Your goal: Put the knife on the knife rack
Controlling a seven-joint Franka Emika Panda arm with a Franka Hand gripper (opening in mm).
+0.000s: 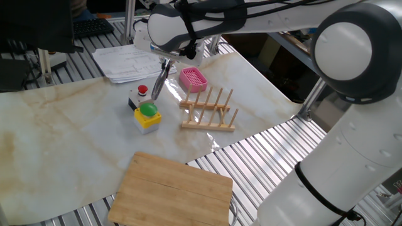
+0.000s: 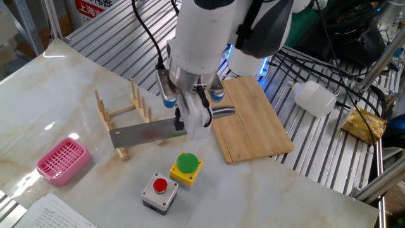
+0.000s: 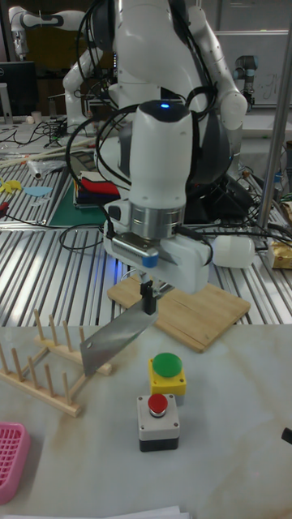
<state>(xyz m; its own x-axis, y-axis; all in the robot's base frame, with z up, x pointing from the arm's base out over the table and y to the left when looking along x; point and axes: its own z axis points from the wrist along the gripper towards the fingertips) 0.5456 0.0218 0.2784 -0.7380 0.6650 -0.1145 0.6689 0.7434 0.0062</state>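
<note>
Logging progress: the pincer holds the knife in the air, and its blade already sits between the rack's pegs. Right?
Not quite. The pincer does hold the knife in the air, but the tall fixed view shows the blade beside the knife rack, not yet between its pegs.
</note>
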